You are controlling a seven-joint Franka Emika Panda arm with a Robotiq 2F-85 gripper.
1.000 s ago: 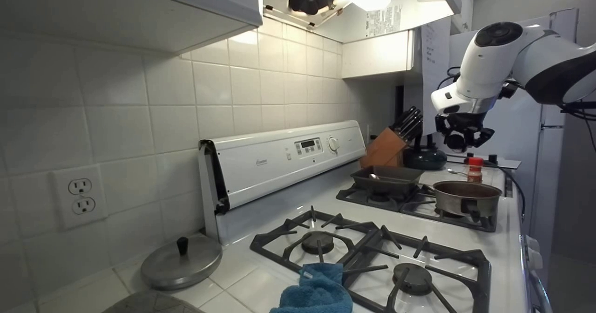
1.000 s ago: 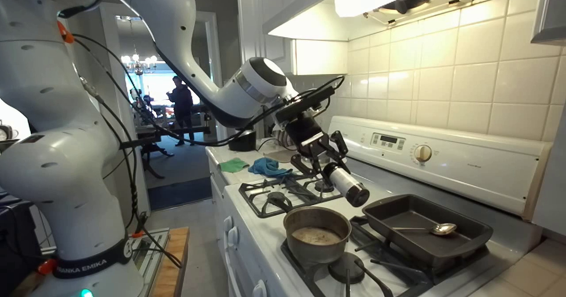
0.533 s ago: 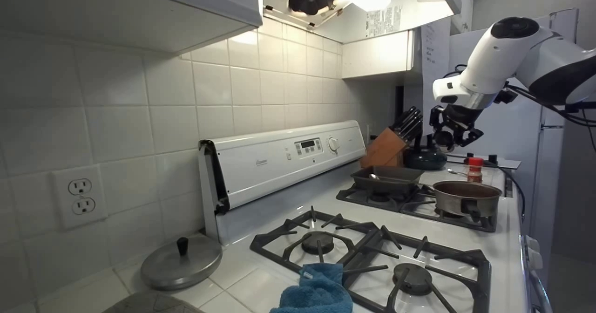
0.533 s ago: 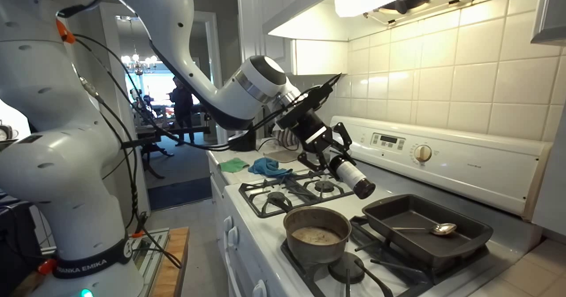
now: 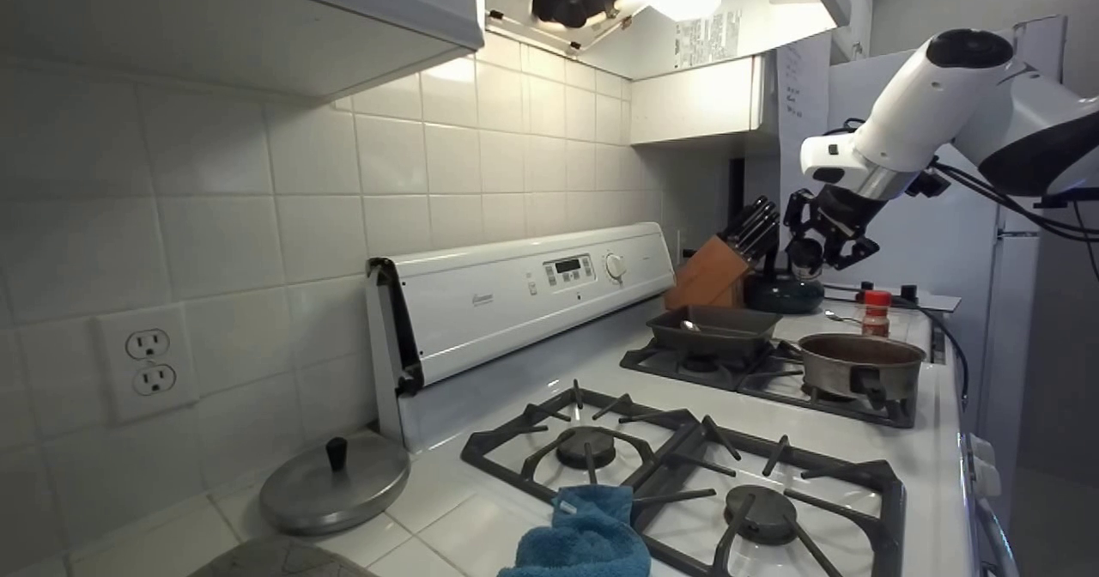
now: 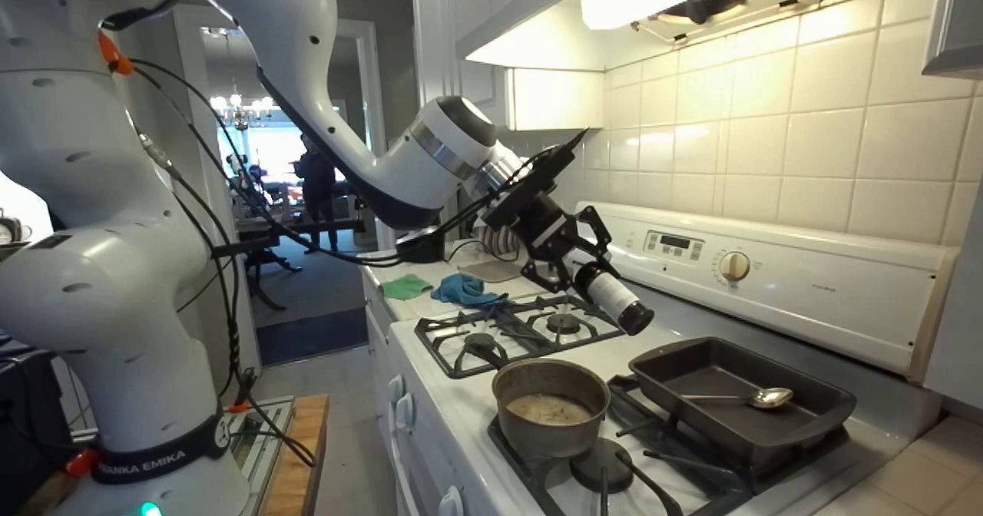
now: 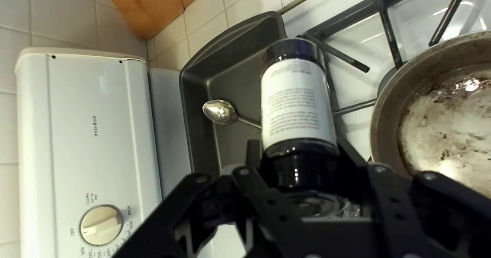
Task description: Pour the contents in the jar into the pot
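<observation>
In an exterior view, my end effector [image 6: 586, 272] is clamped on the tilted jar [image 6: 616, 295], far end lowest, the pot [image 6: 541, 438] below it and aside. In an exterior view, that pot stands uncovered. In the wrist view, the jar points ahead toward the baking pan [image 7: 236, 77], not the pot. I judge grasp and lift done, pouring left; whether the jar holds anything, I can't tell.

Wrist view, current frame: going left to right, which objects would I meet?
Oven knob → spoon → white-labelled jar → pot.
</observation>
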